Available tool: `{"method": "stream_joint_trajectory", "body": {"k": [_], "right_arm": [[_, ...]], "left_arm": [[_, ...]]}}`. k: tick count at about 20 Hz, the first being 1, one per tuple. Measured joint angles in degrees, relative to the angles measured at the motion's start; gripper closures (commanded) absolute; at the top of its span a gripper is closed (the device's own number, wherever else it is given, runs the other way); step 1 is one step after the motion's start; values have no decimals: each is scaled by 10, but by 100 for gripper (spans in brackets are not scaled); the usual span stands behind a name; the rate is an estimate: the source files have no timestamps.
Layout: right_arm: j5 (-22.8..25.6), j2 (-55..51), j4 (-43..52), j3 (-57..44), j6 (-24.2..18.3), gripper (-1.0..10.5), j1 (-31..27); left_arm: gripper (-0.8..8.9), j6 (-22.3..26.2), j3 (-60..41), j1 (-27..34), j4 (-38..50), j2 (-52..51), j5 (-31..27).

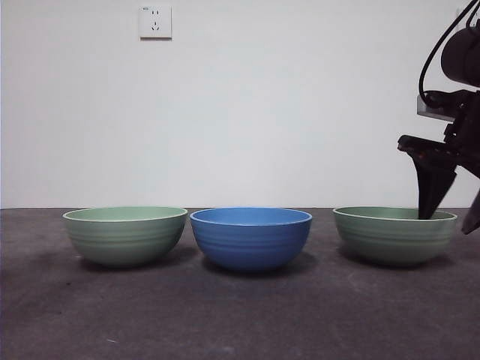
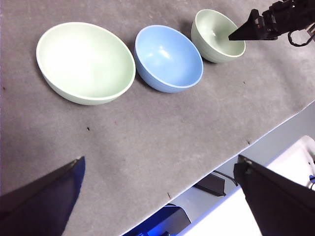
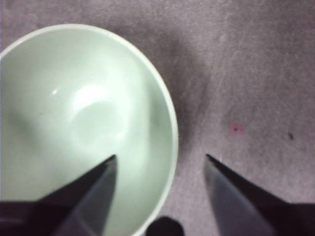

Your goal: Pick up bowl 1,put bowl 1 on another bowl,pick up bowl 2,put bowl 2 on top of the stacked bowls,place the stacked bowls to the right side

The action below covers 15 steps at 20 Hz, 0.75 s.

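The dark grey table (image 1: 240, 315) carries three ridged bowls of one size in a row, close together but not touching. In the front view the left green bowl (image 1: 125, 235) stands at the left end, the blue bowl (image 1: 250, 238) in the middle, and the right green bowl (image 1: 394, 234) at the right end. All three sit upright and unstacked, each empty inside as the left wrist view shows.

The right gripper (image 3: 160, 160) hangs over the right green bowl's rim (image 3: 172, 132). Its jaws are spread wide apart and straddle the rim: one jaw is down inside the bowl, the other outside over the table. They grasp nothing, and whether the inner jaw touches the bowl wall cannot be told. In the front view it comes in from the right edge with one dark jaw dipping behind the bowl's near rim.

The left gripper (image 2: 162, 167) waits well back from the bowls, above the table's edge, jaws spread wide and empty.

A white wall socket (image 1: 155, 22) sits high on the wall.
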Motion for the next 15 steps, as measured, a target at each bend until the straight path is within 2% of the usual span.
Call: {"method": "stream_joint_trajectory", "body": {"k": [5, 12, 15], "right_arm": [[0, 1, 16, 0, 0, 957, 0], [2, 0, 19, 0, 2, 957, 0], [2, -32, 3, 7, 2, 957, 3]], "left_arm": [[180, 0, 0, 0, 0, 0, 0], [180, 0, 0, 0, -1, 0, 0], [180, 0, 0, 0, -1, 0, 0]]}}
